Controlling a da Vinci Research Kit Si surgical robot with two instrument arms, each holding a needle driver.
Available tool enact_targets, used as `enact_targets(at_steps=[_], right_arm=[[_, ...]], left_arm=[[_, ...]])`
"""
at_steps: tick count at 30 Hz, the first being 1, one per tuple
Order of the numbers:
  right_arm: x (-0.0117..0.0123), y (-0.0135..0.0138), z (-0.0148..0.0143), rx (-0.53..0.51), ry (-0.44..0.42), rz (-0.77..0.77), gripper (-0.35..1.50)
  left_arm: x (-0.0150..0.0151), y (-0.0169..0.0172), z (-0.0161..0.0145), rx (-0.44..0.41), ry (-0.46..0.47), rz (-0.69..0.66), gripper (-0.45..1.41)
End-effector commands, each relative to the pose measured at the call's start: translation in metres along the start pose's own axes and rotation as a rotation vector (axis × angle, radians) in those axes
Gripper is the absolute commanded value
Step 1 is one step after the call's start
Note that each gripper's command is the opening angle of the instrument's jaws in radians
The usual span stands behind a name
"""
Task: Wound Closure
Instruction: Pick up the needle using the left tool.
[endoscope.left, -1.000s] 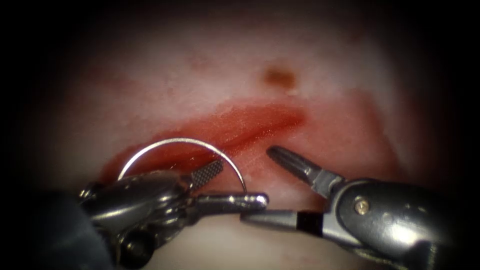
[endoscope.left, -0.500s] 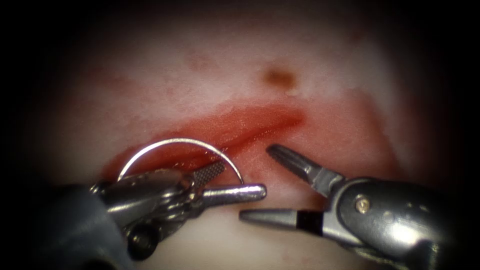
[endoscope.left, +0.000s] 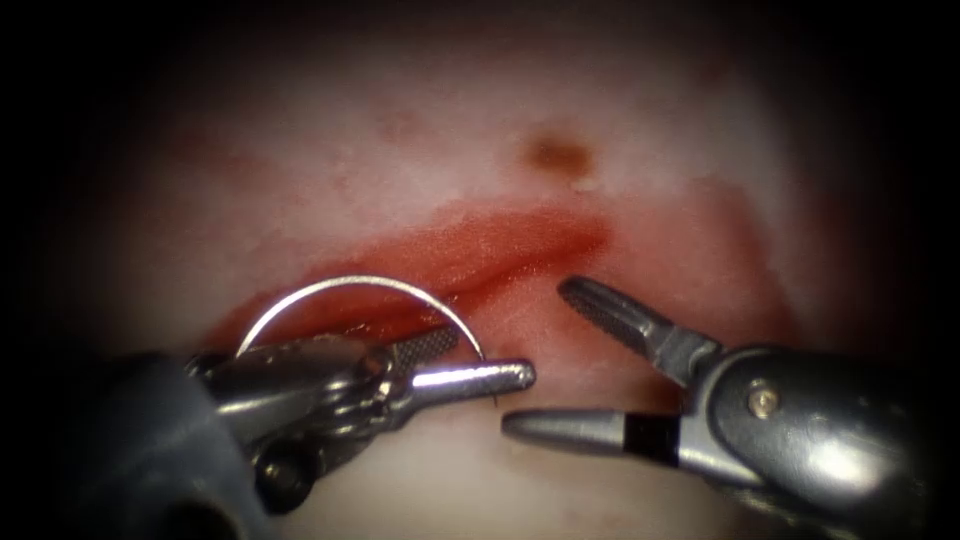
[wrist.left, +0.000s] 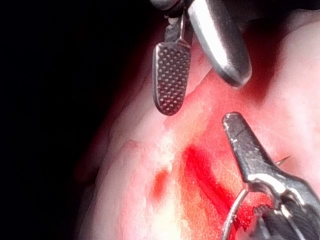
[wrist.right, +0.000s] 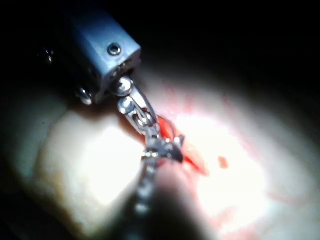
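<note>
Clearly, the needle sat at the left tool's open jaws, free of the tissue.

From the endoscope, the left tool (endoscope.left: 470, 362) stood open at the needle (endoscope.left: 350, 284), its arc standing over the cut (endoscope.left: 500, 262) in the tissue (endoscope.left: 400, 170), while the right tool (endoscope.left: 550, 360) gaped empty just beside it. At the left wrist, the left tool (wrist.left: 260, 167) was open by the needle (wrist.left: 231, 215); the right tool's (wrist.left: 200, 75) jaws spread apart.

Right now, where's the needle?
Endoscope view: the needle arches over the lower-left end of the cut, not held, one end by the left tool's open jaws; its tip points down beside that tool's lower jaw, just left of the open right tool.
</note>
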Motion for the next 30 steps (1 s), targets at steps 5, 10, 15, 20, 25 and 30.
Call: enact_targets(at_steps=[5,10,15,20,25,30], right_arm=[[0.0010,-0.0002,0.0011,-0.001,0.007,-0.001,1.19],[0.0010,-0.0003,0.0012,-0.003,0.007,0.000,1.25],[0.0010,-0.0003,0.0012,-0.004,0.007,0.000,1.30],[0.0011,-0.0004,0.0012,-0.004,0.007,0.001,1.29],[0.0011,-0.0003,0.0011,-0.003,0.006,0.001,1.19],[0.0016,-0.0001,0.0011,-0.006,0.003,-0.022,1.14]], left_arm=[[-0.0008,-0.0003,0.0006,-0.024,-0.012,0.040,-0.01],[-0.0004,-0.0004,0.0004,-0.082,-0.012,0.084,-0.45],[-0.0003,-0.0002,0.0002,-0.090,0.003,0.110,-0.45],[-0.0004,-0.0006,0.0000,-0.073,0.038,0.105,-0.45],[-0.0014,-0.0021,-0.0003,-0.025,0.119,0.048,-0.45],[-0.0020,-0.0040,-0.0008,0.006,0.203,0.022,-0.45]])
